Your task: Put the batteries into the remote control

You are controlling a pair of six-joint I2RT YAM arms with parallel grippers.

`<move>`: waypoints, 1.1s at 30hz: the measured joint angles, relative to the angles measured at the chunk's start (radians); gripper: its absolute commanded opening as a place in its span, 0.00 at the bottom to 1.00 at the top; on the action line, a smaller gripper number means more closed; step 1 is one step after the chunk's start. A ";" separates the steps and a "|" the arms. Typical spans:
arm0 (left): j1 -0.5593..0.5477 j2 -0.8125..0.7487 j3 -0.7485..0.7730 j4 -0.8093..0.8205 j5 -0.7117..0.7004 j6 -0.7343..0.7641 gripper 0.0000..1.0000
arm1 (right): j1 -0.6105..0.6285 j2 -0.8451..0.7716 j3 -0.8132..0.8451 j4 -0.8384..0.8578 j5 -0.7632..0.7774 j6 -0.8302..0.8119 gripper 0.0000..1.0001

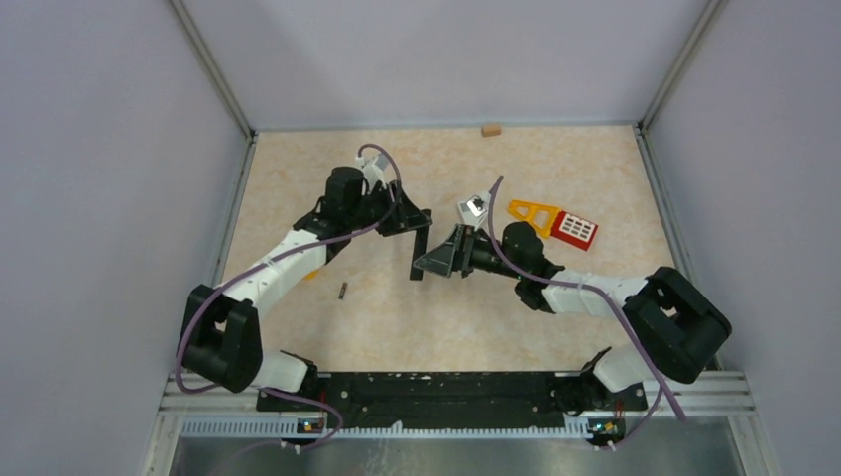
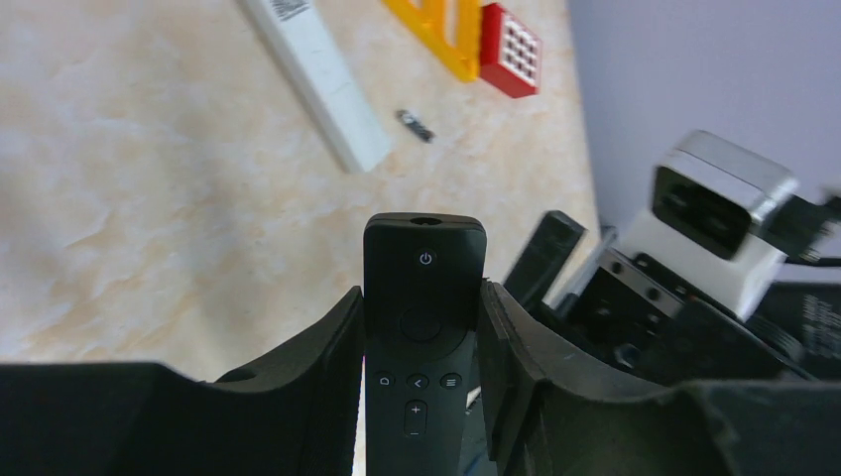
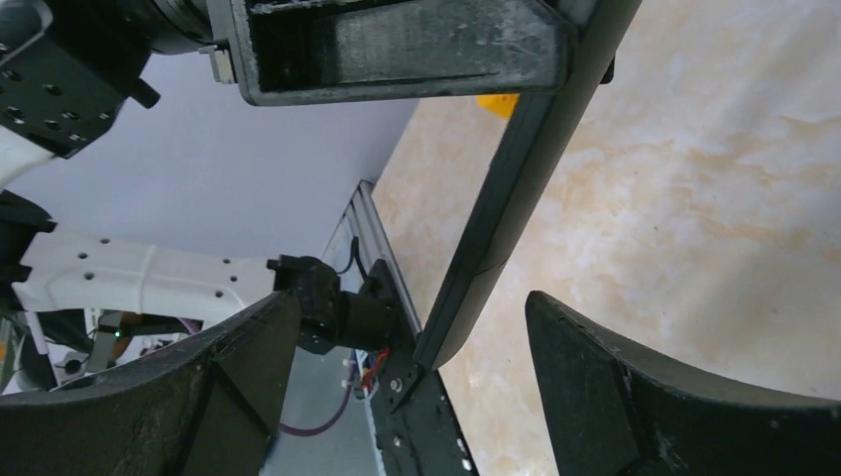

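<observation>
From above, the left gripper (image 1: 417, 226) sits just left of the frame's centre. It is clamped on the upper end of a black remote (image 1: 417, 254), which hangs upright below it. The right gripper (image 1: 443, 262) is just right of the remote, its jaws spread and holding nothing. A battery (image 1: 342, 291) lies on the table (image 1: 397, 317), left of centre and well apart from both grippers. A yellow piece (image 1: 531, 214) and a red piece (image 1: 575, 230) lie right of centre.

In the left wrist view, the left gripper (image 2: 421, 309) pinches the black remote (image 2: 424, 268) by its long sides, button face to the camera. A white remote (image 2: 319, 74) lies in the upper middle. A dark cylinder (image 2: 415, 125) lies just beside its near end.

In the right wrist view, the right gripper (image 3: 412, 302) stands wide apart at the bottom. The black remote (image 3: 516, 188) crosses edge-on above the gap, touching neither finger.
</observation>
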 measured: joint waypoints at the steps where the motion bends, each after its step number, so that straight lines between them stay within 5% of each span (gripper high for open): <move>1: 0.005 -0.010 0.000 0.021 0.028 -0.010 0.34 | 0.000 -0.002 0.000 0.020 0.000 0.009 0.87; 5: 0.024 -0.043 -0.009 0.114 0.133 -0.072 0.34 | 0.000 -0.014 0.000 0.057 0.000 0.028 0.87; 13: 0.038 -0.061 -0.042 0.341 0.291 -0.256 0.39 | 0.000 -0.021 0.002 0.177 -0.045 0.086 0.48; 16: 0.038 -0.075 -0.048 0.388 0.305 -0.295 0.75 | 0.000 -0.021 0.002 0.224 -0.051 0.115 0.34; 20: 0.039 -0.132 -0.061 0.392 0.280 -0.278 0.87 | 0.002 -0.021 0.042 0.150 -0.043 0.098 0.26; 28: 0.039 -0.189 -0.026 0.093 0.045 -0.066 0.73 | 0.112 0.011 0.405 -0.471 0.262 -0.259 0.24; 33: 0.037 -0.190 -0.014 -0.032 -0.063 0.002 0.62 | 0.161 0.056 0.481 -0.679 0.441 -0.407 0.23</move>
